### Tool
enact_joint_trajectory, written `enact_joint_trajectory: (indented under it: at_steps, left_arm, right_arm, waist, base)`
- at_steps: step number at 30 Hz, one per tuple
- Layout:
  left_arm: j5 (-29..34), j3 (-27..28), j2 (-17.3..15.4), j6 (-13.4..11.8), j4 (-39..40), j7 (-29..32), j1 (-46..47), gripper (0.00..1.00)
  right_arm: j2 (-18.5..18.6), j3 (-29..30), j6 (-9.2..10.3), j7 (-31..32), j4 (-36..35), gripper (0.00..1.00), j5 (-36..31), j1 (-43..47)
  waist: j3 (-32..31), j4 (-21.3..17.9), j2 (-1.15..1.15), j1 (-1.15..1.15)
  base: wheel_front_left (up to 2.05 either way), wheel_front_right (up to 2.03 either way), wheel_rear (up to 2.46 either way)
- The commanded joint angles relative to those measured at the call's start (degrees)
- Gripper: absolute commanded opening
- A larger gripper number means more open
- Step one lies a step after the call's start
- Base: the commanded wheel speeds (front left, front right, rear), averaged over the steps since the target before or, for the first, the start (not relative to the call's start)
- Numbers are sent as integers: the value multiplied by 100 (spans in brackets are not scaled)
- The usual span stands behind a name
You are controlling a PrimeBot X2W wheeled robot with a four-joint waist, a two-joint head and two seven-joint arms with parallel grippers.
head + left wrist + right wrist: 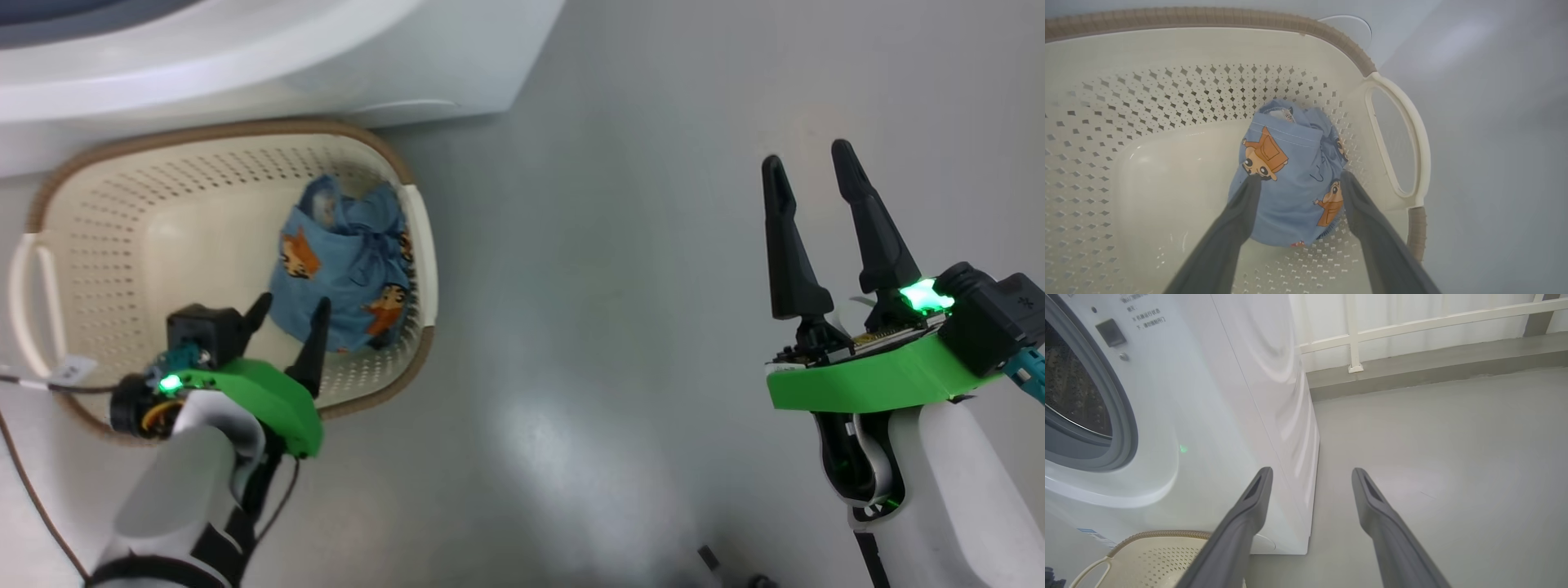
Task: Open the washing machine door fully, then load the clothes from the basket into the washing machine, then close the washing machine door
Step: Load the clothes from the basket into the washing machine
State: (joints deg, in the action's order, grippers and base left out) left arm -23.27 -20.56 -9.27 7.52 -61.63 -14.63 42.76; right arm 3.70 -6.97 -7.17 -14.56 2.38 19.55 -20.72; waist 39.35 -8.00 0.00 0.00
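Little writing can be read here. In the right wrist view the washing machine (1229, 396) carries a few lines of small grey print (1143, 316) near its top, too small for us to make out, with a dark square fitting (1110, 331) just beside them. A blue label sticker (1090, 533) sits low on its front, its text blurred. In the head view a white tag (69, 371) sits on the cable (98, 389) by the left wrist, and we cannot read it. The clothes (1290, 196) show orange-brown cartoon figures printed on light blue fabric.

The right wrist view gives us the machine's round opening, with the grey gasket (1124, 416) and the perforated drum (1069, 388) behind it, and a white railing (1412, 326) at the far edge of the grey floor (1433, 457). The left wrist view gives us the inside of the basket (1208, 16), where the clothes lie bunched against the wall on one handle's side.

From the head we see the basket standing on the floor just in front of the machine. The left gripper (291, 314) reaches into it, jaws wide, both fingers over the near part of the bundle. We cannot tell whether the tips touch the cloth. The right gripper (807, 157) hangs over the floor, well apart from the basket, jaws wide and holding nothing
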Motion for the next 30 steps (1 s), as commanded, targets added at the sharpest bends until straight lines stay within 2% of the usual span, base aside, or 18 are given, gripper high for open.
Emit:
enact_joint_trajectory:
  at_steps: [1,11,20,30]
  left_arm:
    - [-72,40,-220,-3,-24,-37,24,100]
    - [-942,-952,-824,-3,-311,213,821,100]
    - [-1418,-1620,-1086,-3,-433,471,1284,100]
    - [-1779,-1961,-1234,-3,-744,622,1529,100]
  right_arm:
    - [-22,-112,-32,-44,-153,100,-8,35]
    - [-74,-202,-32,-44,-326,100,20,-81]
    - [-80,-342,-32,-44,-444,100,149,-205]
    - [-81,-469,-32,-44,-581,100,210,-170]
  waist:
    - [239,-238,0,0]
    - [845,-610,0,0]
    - [1142,-787,0,0]
    - [1226,-951,0,0]
  base:
    - [0,0,0]
    - [0,0,0]
    - [0,0,0]
    - [0,0,0]
